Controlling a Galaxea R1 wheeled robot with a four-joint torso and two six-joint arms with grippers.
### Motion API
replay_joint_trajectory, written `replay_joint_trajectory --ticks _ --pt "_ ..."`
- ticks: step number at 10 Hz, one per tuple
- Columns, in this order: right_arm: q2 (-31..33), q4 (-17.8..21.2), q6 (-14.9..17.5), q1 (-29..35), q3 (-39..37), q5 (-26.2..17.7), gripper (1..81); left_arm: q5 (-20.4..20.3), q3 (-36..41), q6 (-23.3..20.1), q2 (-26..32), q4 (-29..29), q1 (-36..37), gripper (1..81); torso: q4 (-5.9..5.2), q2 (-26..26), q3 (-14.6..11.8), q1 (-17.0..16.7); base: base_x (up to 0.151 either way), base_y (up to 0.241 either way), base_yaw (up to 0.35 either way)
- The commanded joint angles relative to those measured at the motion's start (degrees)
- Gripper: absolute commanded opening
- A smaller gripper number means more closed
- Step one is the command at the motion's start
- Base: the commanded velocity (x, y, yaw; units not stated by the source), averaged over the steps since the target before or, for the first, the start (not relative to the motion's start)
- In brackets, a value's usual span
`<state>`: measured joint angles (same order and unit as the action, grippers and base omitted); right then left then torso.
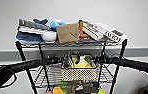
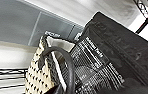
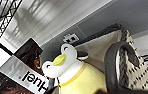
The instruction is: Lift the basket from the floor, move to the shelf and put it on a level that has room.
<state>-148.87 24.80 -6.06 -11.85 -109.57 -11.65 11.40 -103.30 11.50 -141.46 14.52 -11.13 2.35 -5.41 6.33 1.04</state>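
The beige woven basket [image 1: 78, 73] sits at the level [image 1: 107, 75], the black wire second tier of the shelf [image 1: 120, 62]. I cannot tell whether it rests on the wire or hangs just above it. A yellow penguin plush [image 1: 81, 62] and dark packets stick out of it. My left gripper [image 1: 55, 60] is at the basket's left end and my right gripper [image 1: 100, 60] at its right end, both at rim height. The left wrist view has the basket [image 2: 37, 75] close up with a black packet [image 2: 97, 67]. The right wrist view has the basket [image 3: 137, 70] and the plush [image 3: 72, 72].
The top tier carries a cardboard box [image 1: 68, 32], blue cloth [image 1: 27, 37] and flat white boxes [image 1: 110, 32]. Colourful toys [image 1: 58, 90] fill the tier below the basket. A pale wall with a grey band [image 1: 10, 53] stands right behind the rack.
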Motion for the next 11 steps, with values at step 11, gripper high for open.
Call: replay_joint_trajectory --ticks 11 --pt "33.61 3.84 -0.62 3.54 39.09 5.42 81.1 -2.87 35.70 0.28 30.08 0.50 3.97 81.1 0.00 -0.02 -0.02 -0.02 0.000 0.000 0.000"
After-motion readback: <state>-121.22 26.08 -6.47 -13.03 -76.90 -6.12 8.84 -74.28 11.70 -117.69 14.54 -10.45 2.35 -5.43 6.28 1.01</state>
